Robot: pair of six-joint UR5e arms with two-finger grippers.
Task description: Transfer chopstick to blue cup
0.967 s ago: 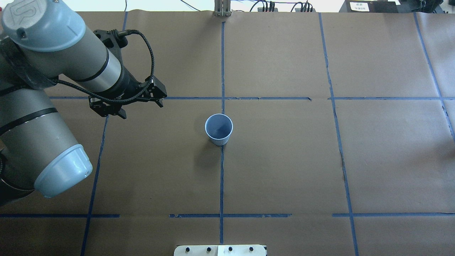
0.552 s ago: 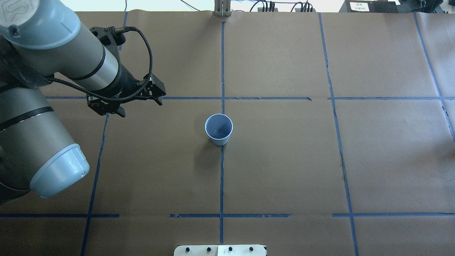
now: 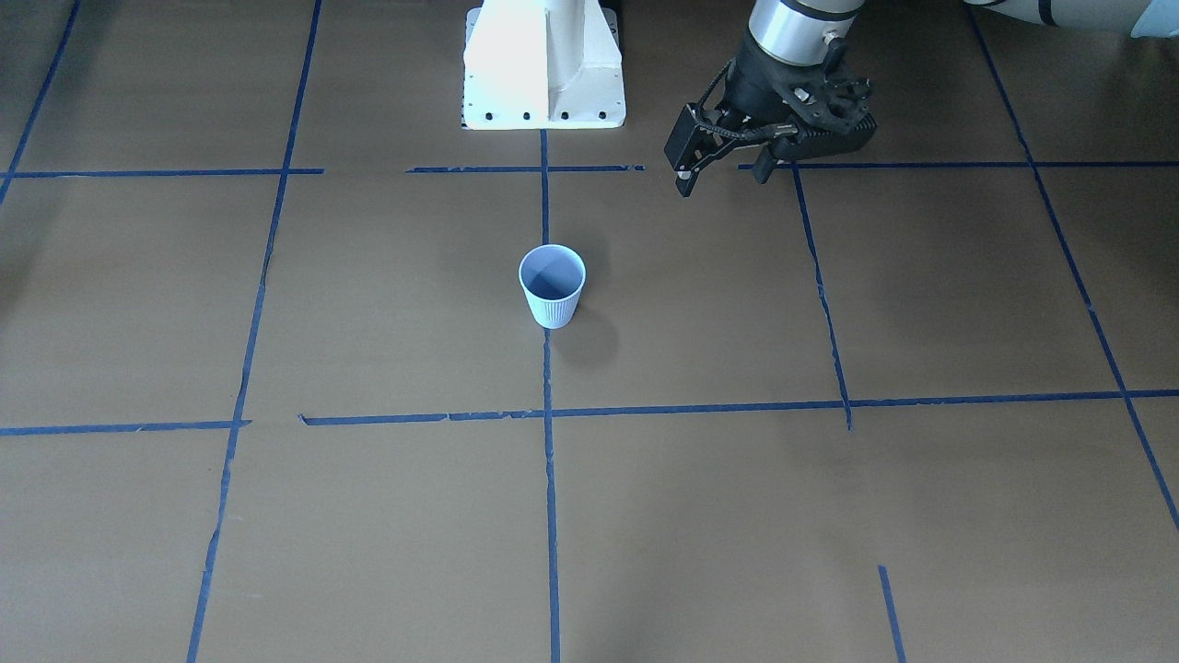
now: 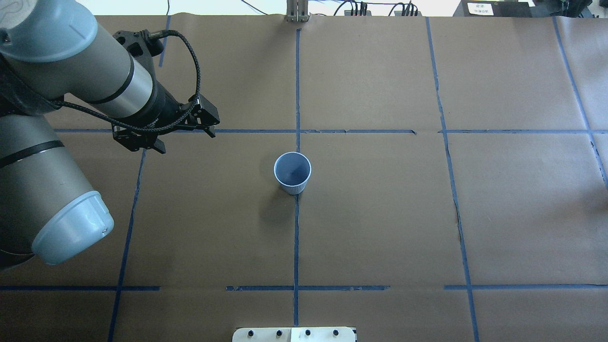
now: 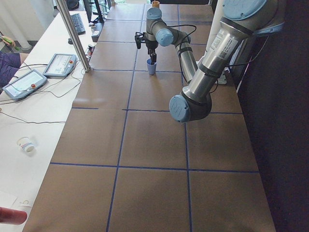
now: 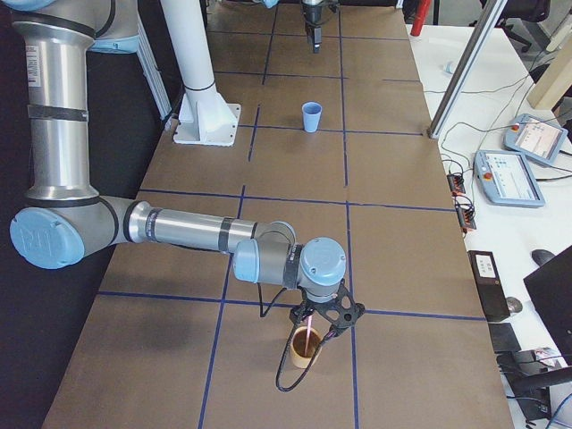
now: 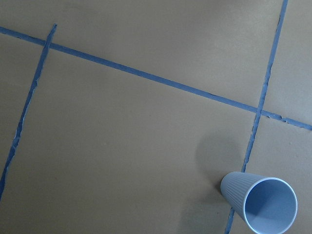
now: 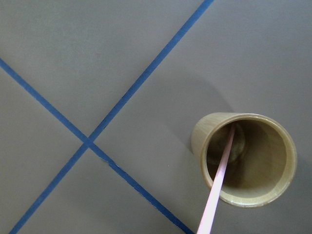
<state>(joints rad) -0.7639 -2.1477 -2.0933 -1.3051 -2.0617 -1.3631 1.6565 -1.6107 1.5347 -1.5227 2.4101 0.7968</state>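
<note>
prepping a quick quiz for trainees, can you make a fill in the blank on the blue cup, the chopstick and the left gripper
1. The chopstick stands in the tan cup, so the blue cup is ___.
2. The blue cup stands ___ on a blue tape line.
3. The left gripper is off to one side of the blue cup, ___ and holding nothing.

Missing words: empty; upright; open
</note>
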